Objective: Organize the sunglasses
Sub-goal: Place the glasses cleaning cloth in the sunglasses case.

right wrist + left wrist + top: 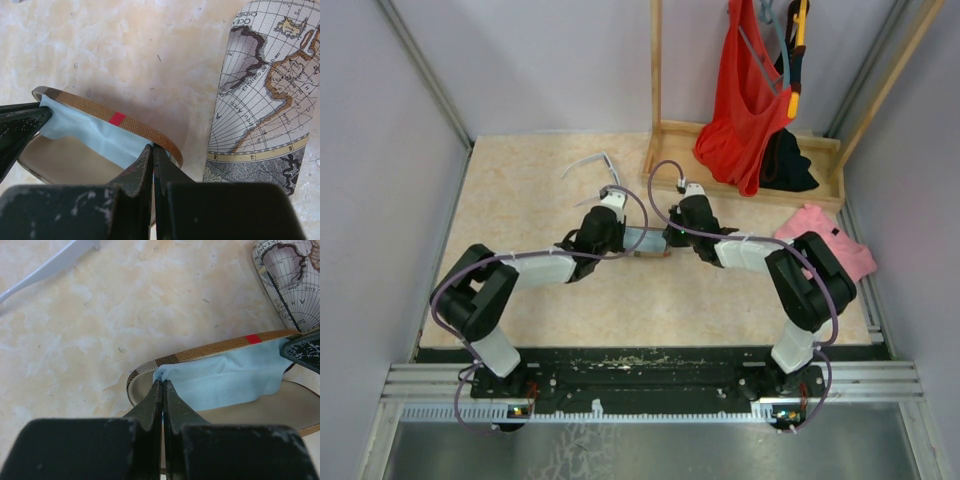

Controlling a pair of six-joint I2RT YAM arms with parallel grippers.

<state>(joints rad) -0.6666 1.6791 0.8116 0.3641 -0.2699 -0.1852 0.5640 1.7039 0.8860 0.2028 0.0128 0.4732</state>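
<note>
The pale sunglasses (590, 160) lie on the table (520, 200), beyond the brown-striped case (200, 352) and to its left, well apart from it. They are a thin white frame with slim, curved arms spread open. One white arm crosses the far-left corner of the left wrist view. From above the pair is too small to tell its lenses, so the lens colour stays uncertain.

The case lies open, with a light blue cloth (225, 380) draped over its beige lining. The left gripper (161, 382) has its jaws pressed together on the cloth's corner at the case's left end. The right gripper (151, 150) pinches the cloth the same way at the case's right rim, jaws together on the fabric. The two grippers face each other across the case.

A map-print case (260, 90) lies just beside the striped case on its right, with a strip of bare table between them. Left of the striped case and toward the arm bases the mottled surface lies open up to the side wall. Beyond the case and to its right stands a wooden rack (670, 130) holding a red garment (740, 100), and a pink cloth (825, 240) lies near the table's right edge.
</note>
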